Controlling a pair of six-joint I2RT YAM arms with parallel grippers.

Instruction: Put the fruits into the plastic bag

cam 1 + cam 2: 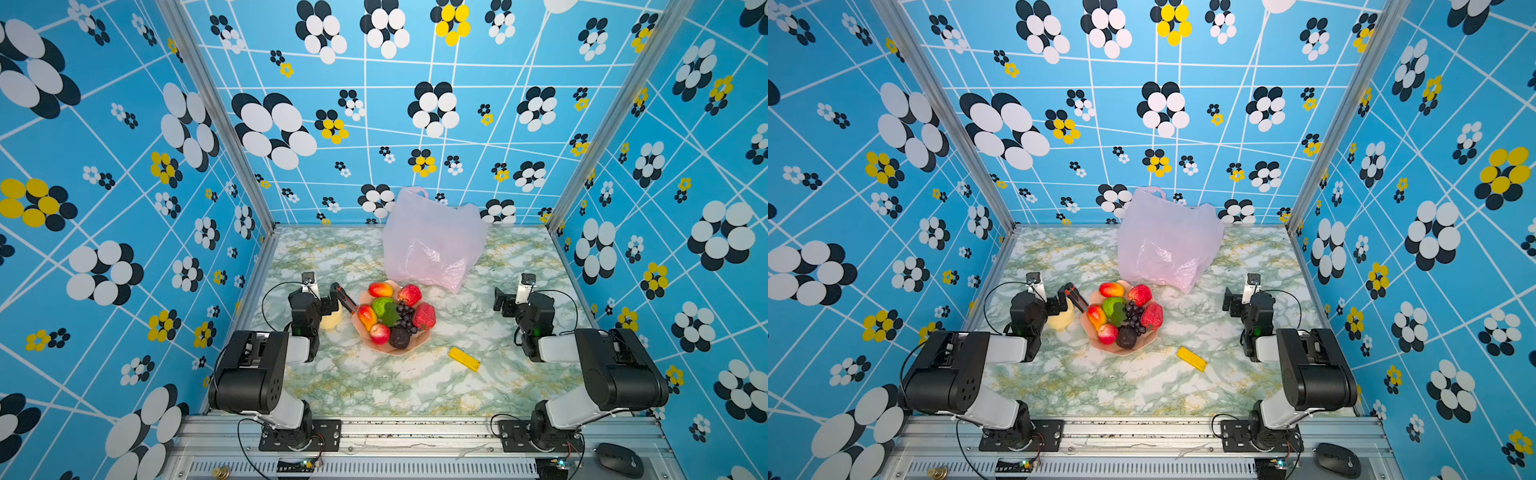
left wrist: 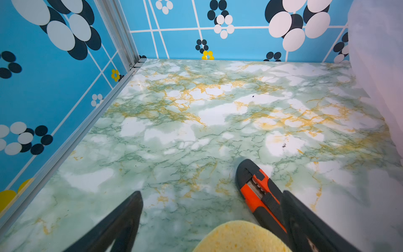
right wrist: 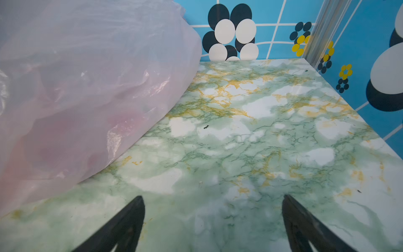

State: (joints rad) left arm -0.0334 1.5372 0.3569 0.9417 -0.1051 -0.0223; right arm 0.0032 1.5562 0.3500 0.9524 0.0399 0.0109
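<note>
left claw (image 2: 211,196): spread wide and empty, low at the left of the plate (image 1: 405,352). It hangs above a pale yellow sponge (image 2: 242,237), with a utility knife (image 2: 257,192) just beside one finger.
right claw (image 3: 212,197): spread wide and empty, over bare table at the right, near the side of the bag (image 1: 432,241).
fruits (image 1: 395,313): all are heaped on the plate in the near middle; none is in the bag.
bag position: far middle, slumped toward the far wall, one handle up; no open mouth shows.
risk at bag: the thin film probably folds or slides if a fruit is pushed in while nothing holds the mouth.
risk at heap: the fruits are glossy and round, so a pinch may squeeze one out, or its neighbours may roll off the plate.
risk at left: the knife and sponge lie so close that the claw may catch them instead.
</note>
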